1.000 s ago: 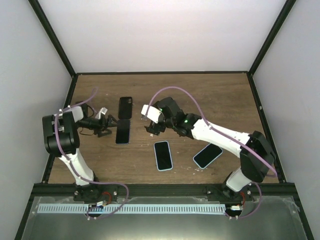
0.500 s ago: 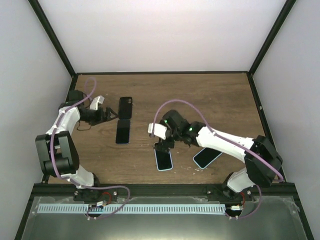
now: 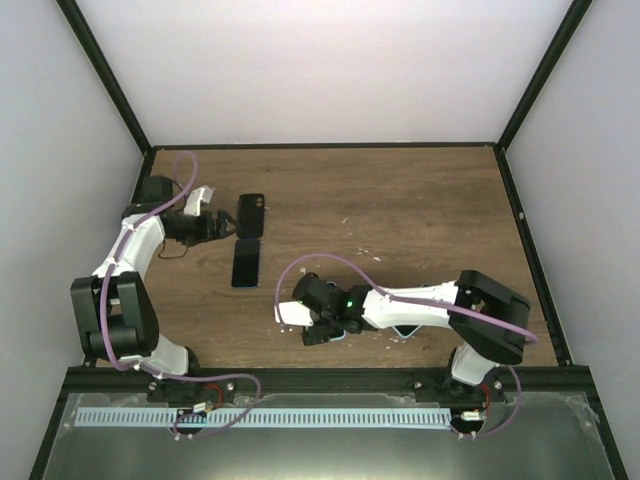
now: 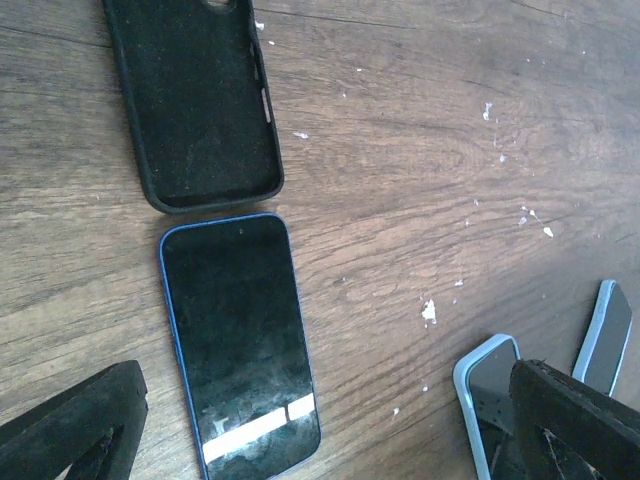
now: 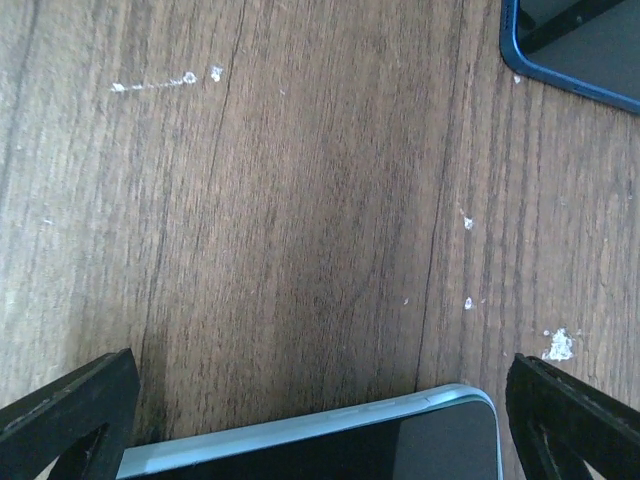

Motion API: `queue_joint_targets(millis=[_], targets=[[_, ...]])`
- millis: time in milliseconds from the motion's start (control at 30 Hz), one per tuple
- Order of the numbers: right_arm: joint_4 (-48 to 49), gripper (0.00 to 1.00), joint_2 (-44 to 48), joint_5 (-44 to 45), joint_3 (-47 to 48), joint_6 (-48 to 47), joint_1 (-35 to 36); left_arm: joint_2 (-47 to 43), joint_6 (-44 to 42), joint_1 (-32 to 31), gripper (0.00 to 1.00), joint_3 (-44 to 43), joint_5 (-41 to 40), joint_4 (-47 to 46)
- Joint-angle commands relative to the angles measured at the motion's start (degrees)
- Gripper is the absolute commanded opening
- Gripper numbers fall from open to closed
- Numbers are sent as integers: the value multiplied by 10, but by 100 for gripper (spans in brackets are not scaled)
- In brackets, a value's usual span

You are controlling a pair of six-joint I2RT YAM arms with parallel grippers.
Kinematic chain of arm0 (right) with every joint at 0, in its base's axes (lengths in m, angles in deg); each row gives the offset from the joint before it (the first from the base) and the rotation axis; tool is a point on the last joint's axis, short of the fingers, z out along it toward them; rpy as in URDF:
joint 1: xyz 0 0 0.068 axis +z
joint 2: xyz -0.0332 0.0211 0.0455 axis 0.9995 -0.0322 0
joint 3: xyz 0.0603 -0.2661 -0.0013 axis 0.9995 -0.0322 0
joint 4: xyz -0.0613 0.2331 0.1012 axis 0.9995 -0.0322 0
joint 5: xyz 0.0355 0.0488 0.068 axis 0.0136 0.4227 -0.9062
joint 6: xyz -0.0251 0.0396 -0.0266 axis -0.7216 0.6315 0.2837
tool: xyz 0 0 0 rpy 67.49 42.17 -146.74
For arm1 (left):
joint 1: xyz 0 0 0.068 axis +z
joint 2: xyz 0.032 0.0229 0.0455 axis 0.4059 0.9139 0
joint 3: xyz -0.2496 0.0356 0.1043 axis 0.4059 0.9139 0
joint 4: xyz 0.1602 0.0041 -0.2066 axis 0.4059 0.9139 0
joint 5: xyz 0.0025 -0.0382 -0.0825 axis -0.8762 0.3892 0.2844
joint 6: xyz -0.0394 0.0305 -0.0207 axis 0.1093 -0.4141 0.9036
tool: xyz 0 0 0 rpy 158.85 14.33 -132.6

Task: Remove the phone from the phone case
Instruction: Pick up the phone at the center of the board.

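Our right tool [image 5: 320, 398] is spread wide. One finger [image 5: 70, 412] stands toward each short end of the light-blue cased phone [image 5: 400, 442], whose long side lies between them. We cannot tell whether either finger touches the case. That phone lies screen up on the table [image 3: 420, 200] near the front edge, seated in its case. Just beside it, on the right arm's side, a second light-blue cased phone [image 4: 607, 335] lies mostly hidden under the arm in the top view. A corner of a dark blue phone [image 5: 585, 55] shows further out from this tool.

Our left tool [image 4: 325, 400] is also apart and holds nothing, poised above the far-left part of the table. Below it the dark blue phone lies screen up. An empty black case [image 4: 195, 110] lies with its open side up, and its end almost meets that phone's end.
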Motion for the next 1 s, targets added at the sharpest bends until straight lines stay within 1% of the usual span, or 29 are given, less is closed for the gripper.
queue_joint_targets(millis=[0, 167, 400, 533, 633, 767, 967], targets=[[21, 100, -15, 57, -12, -11, 10, -14, 4, 0, 100, -4, -5, -11], [14, 100, -6, 93, -41, -6, -2, -16, 4, 0, 100, -2, -4, -18], [-36, 100, 49, 95, -68, 36, -83, -23, 4, 0, 100, 7, -6, -29], [-65, 100, 80, 77, -79, 54, -120, -21, 11, -1, 100, 6, -3, -37], [-78, 100, 85, 58, -82, 63, -154, -19, 14, 0, 100, 5, 1, -42], [-83, 100, 75, 19, -73, 74, -191, -20, 17, -1, 100, 5, 3, -45], [-94, 100, 36, -43, -37, 92, -211, -38, 18, -2, 100, 4, 3, -47]])
